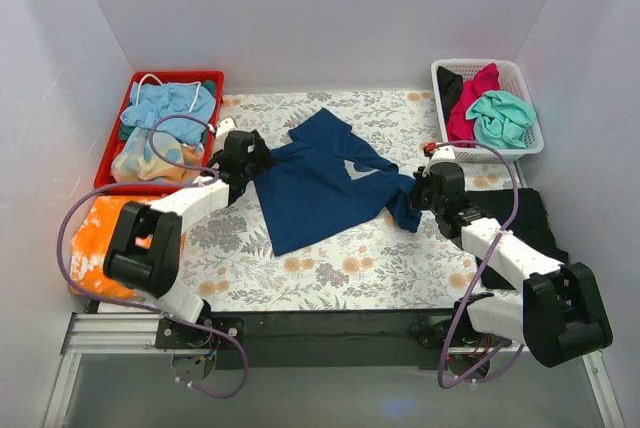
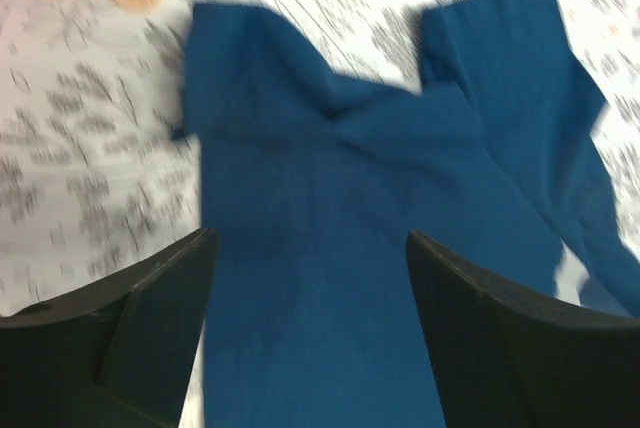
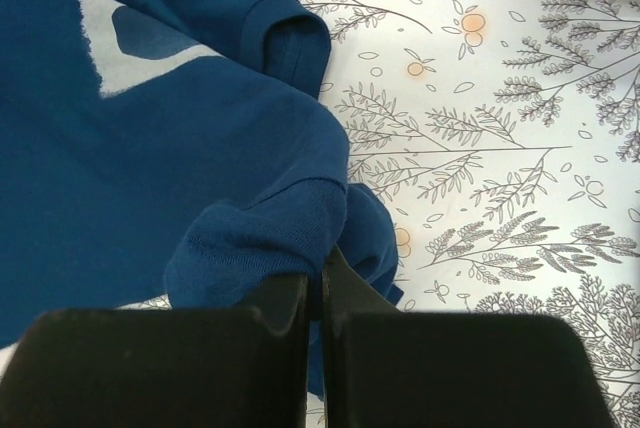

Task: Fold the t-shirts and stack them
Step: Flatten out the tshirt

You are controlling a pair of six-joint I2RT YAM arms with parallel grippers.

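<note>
A navy-blue t-shirt [image 1: 320, 188] with a pale chest print lies spread and rumpled on the floral table cloth. My left gripper [image 1: 252, 156] is open over its left sleeve edge; in the left wrist view [image 2: 310, 248] blue cloth lies between the spread fingers. My right gripper [image 1: 420, 188] is shut on a bunched fold of the navy shirt [image 3: 250, 238] at its right sleeve. A black t-shirt [image 1: 525, 223] lies on the table under my right arm. Magenta [image 1: 470, 103] and teal [image 1: 502, 116] shirts sit in the white basket [image 1: 530, 143].
A red bin [image 1: 112, 148] at the back left holds light blue and pale cloths. An orange cloth [image 1: 95, 243] lies at the left edge. White walls enclose the table on three sides.
</note>
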